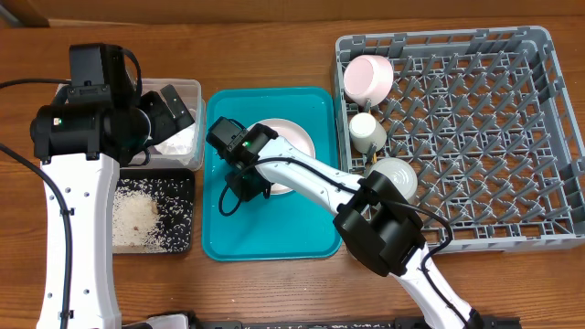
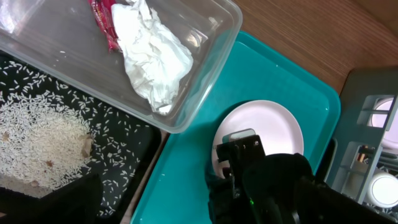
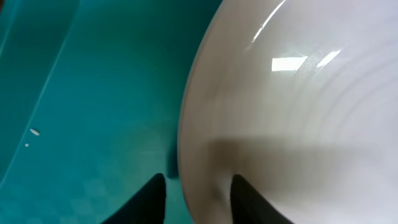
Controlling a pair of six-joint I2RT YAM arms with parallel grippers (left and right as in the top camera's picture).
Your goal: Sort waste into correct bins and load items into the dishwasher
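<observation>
While tissue [image 2: 152, 56] fills the clear tub [image 2: 205, 81], the right hand [image 3: 198, 190] pinches the teal tray's [image 1: 219, 233] pink dish [image 3: 298, 112].

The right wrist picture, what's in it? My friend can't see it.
Two dark fingers straddle the edge of a pale plate, one on each side of its rim. The plate lies on a teal tray with a few tiny white specks.

Glossy pale pink dish [image 3: 298, 93] on a smooth teal plastic tray [image 1: 219, 228]; clear plastic tub [image 2: 205, 68] holding crumpled white tissue [image 2: 152, 59]; grey plastic rack [image 1: 512, 137]; wood-grain surface [image 1: 274, 46]
</observation>
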